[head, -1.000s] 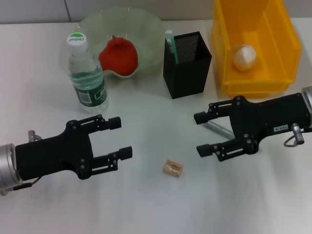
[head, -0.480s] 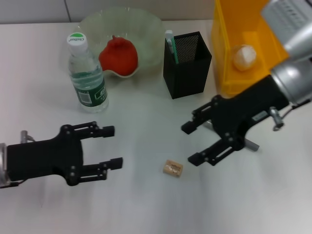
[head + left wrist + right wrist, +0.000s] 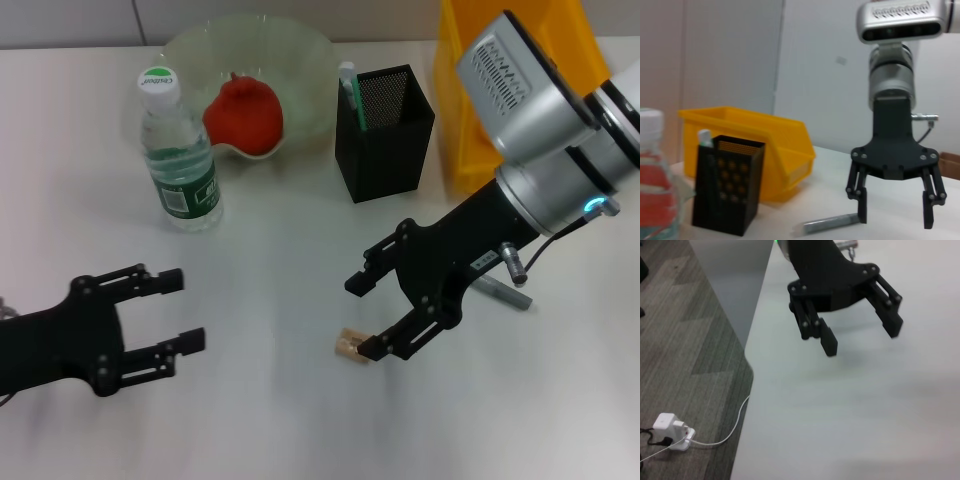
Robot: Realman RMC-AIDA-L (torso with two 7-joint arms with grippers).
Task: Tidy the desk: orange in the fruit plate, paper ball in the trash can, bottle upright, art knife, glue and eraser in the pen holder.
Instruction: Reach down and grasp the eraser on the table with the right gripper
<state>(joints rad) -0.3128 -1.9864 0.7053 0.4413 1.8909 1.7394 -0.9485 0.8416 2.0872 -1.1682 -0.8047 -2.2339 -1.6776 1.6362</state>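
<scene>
A tan eraser (image 3: 351, 345) lies on the white table. My right gripper (image 3: 362, 316) is open just above it, its lower fingertip beside the eraser; it also shows in the left wrist view (image 3: 895, 219). A grey art knife (image 3: 503, 291) lies behind that arm, also seen in the left wrist view (image 3: 832, 223). The orange (image 3: 243, 112) sits in the glass fruit plate (image 3: 300, 50). The bottle (image 3: 178, 150) stands upright. The black pen holder (image 3: 385, 125) holds a glue stick (image 3: 347, 85). My left gripper (image 3: 185, 309) is open and empty at the lower left. The paper ball is hidden.
A yellow bin (image 3: 465, 110) stands at the back right, mostly covered by my right arm. In the right wrist view my left gripper (image 3: 862, 339) hangs near the table's edge (image 3: 752, 375), with floor and a power adapter (image 3: 669, 431) beyond.
My right arm has swung left and down from beside the bin to the eraser. My left gripper has drawn back to the lower left.
</scene>
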